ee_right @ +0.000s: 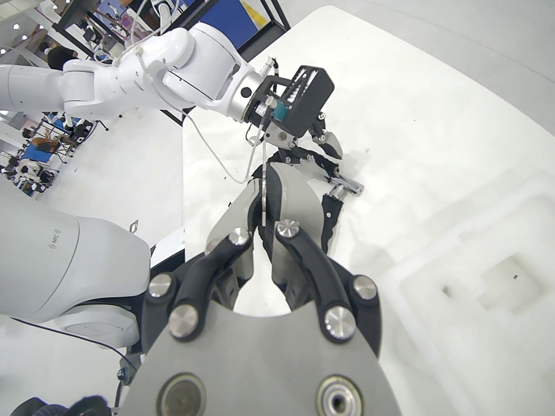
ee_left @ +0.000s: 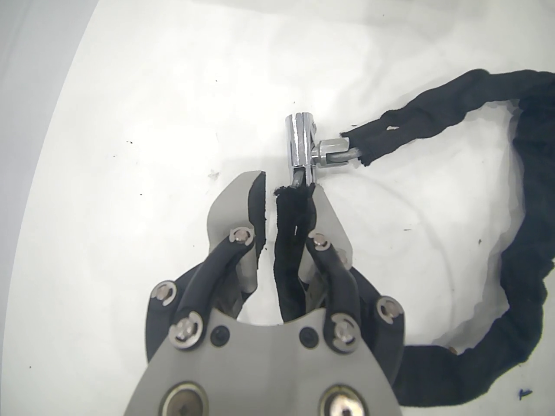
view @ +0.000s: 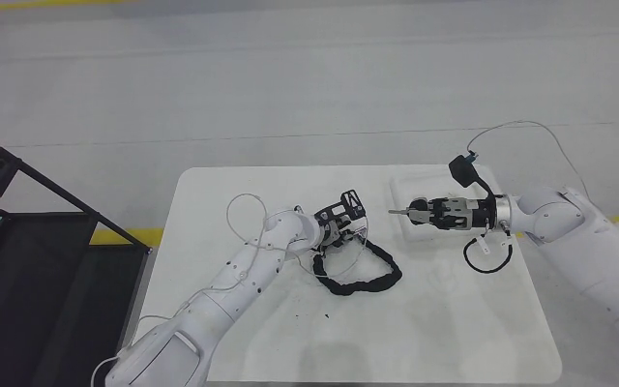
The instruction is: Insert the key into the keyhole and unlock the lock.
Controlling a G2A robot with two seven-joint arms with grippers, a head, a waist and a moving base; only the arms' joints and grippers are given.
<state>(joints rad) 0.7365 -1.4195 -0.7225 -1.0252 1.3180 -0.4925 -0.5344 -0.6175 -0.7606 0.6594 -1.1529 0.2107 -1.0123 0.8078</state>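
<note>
A chain in a black fabric sleeve [view: 366, 278] lies looped on the white table, its two ends joined by a chrome lock cylinder [ee_left: 299, 144]. My left gripper [ee_left: 287, 186] stands open around the sleeved end just behind the cylinder; the sleeve rests against one finger, with a gap to the other. The lock [ee_right: 347, 184] and left gripper [ee_right: 331, 155] lie straight ahead in the right wrist view. My right gripper [view: 414, 211] hovers to the right of the lock, shut on the key [view: 397, 211], whose blade [ee_right: 263, 201] points toward the lock, some way short of it.
A white foam tray [view: 426, 184] with shallow recesses [ee_right: 507, 279] sits under and behind my right gripper. A black metal rack [view: 39, 193] stands off the table's left edge. A black cable loop [view: 482, 257] hangs below the right wrist.
</note>
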